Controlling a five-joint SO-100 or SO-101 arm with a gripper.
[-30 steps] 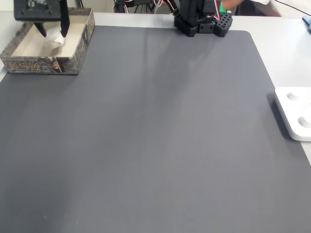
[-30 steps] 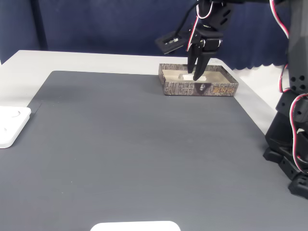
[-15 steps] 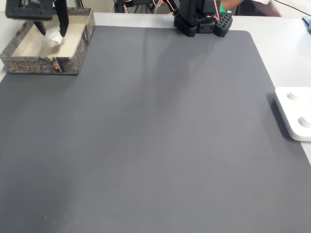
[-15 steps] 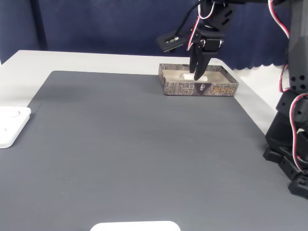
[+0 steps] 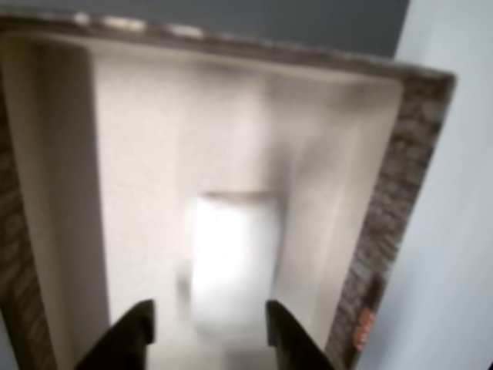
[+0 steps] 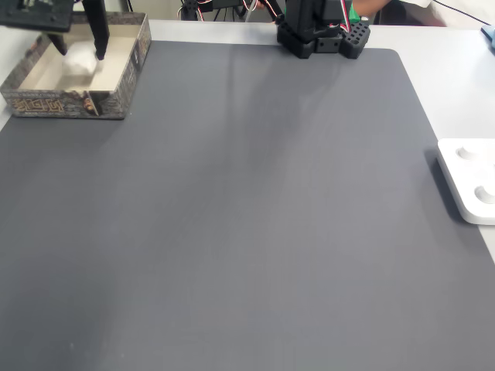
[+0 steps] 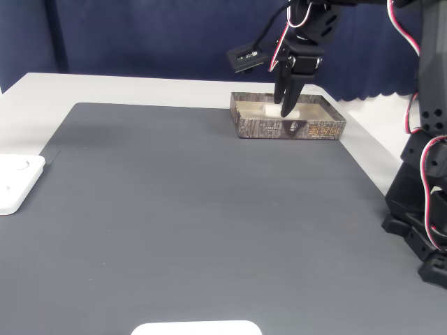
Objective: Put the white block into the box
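- The white block [image 5: 231, 262] lies on the cream floor of the box [image 5: 389, 185] in the other view, blurred but plainly between the two dark fingertips [image 5: 132, 327] at the lower edge.
- The end effector [image 5: 206, 331] is released: its jaws stand apart, one on each side of the block, and a gap shows between the left tip and the block.
- In a fixed view the block [image 6: 77, 60] sits in the far part of the box [image 6: 62, 103], with the end effector [image 6: 77, 48] just above it.
- In the other fixed view the end effector [image 7: 286, 105] points down into the box [image 7: 290, 128]; the block [image 7: 274, 110] shows as a pale patch beside the tips.
- The box rests at a far corner of the dark grey mat [image 6: 247, 216] that covers the surface.
- A flat white device [image 6: 470, 179] lies at the mat's right edge in a fixed view, well apart from the box.
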